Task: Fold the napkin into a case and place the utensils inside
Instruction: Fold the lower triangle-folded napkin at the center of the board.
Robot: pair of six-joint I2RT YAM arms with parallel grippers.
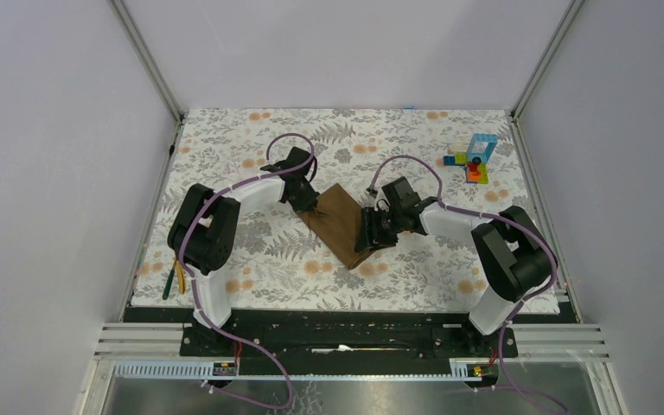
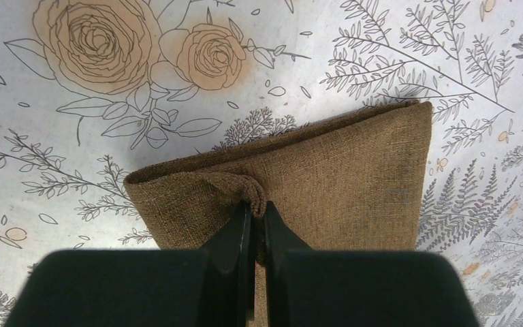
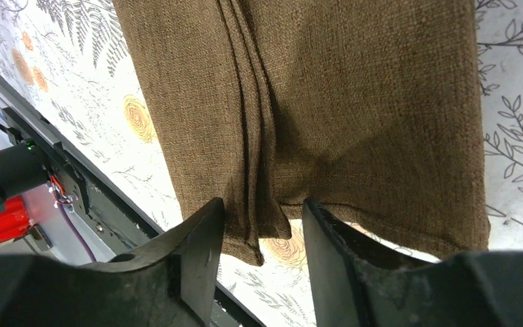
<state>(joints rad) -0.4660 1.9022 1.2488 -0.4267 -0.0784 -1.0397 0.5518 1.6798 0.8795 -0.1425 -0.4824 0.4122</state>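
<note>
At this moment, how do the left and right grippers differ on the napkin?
The left gripper has its jaws shut, pinching a folded edge of the napkin. The right gripper has its jaws apart, straddling a bunched ridge of cloth. Seen from above, the left gripper meets the napkin's left side and the right gripper its right side. Both sit low at the same napkin.

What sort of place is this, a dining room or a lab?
Most likely a robotics lab test cell: plain grey panel walls on metal frame posts box in the floral-covered table, and two black-and-white robot arms are bolted to a black base rail at its near edge.
</note>
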